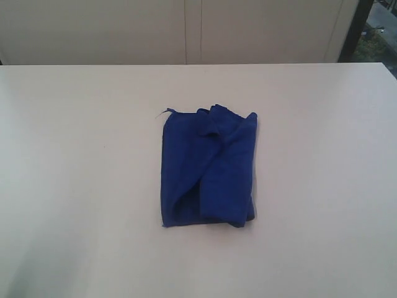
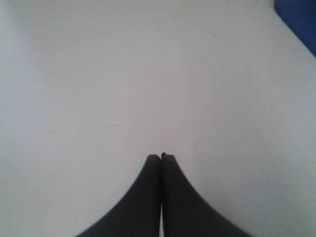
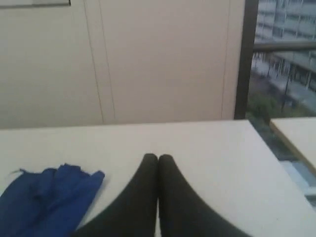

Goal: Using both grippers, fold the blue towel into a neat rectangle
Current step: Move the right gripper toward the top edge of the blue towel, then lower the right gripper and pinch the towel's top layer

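Observation:
The blue towel lies folded into a rough upright rectangle at the middle of the white table, with a loose flap over its right half and a small thread at its far left corner. Neither arm shows in the exterior view. My left gripper is shut with nothing in it, over bare table; a corner of the blue towel shows at that view's edge. My right gripper is shut and empty too, beside the blue towel and apart from it.
A cream panelled wall runs behind the table's far edge. A dark window frame and buildings outside show past the table's right corner. A second pale tabletop stands beyond that edge.

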{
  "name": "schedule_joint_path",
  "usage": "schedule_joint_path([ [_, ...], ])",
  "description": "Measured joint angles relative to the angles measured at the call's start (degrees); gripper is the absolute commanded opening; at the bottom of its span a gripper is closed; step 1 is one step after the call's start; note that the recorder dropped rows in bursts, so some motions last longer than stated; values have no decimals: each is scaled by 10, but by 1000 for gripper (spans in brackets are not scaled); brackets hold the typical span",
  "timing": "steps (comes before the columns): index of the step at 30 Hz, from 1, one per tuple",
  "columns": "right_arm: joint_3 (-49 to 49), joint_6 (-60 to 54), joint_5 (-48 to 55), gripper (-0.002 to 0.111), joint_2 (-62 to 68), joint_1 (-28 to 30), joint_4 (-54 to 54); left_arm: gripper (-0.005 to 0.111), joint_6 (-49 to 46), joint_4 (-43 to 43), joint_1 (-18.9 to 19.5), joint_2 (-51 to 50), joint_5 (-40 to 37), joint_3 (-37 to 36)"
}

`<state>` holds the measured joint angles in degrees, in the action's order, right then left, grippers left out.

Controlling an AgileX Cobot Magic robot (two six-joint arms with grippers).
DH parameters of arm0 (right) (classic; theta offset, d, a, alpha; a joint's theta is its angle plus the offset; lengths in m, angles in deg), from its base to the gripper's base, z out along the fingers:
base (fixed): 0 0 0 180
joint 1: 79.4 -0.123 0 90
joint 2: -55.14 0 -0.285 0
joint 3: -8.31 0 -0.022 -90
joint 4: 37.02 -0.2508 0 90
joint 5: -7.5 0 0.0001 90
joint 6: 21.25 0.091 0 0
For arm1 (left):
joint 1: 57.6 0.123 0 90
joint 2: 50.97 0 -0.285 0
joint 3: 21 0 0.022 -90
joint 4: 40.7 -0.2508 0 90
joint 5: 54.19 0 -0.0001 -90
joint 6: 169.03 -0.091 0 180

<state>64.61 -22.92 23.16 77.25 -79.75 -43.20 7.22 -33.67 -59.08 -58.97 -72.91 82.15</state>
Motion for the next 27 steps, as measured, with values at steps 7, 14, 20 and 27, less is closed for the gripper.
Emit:
schedule_joint_path([
  [7,-136,-19,87,0,222,0,-67,0,0,0,0,0,0,0],
  [14,-185,-173,118,0,439,-8,-229,0,0,0,0,0,0,0],
  [20,-260,-291,134,0,596,-89,-353,0,0,0,0,0,0,0],
  [27,-393,-308,141,0,762,-190,-369,0,0,0,0,0,0,0],
])
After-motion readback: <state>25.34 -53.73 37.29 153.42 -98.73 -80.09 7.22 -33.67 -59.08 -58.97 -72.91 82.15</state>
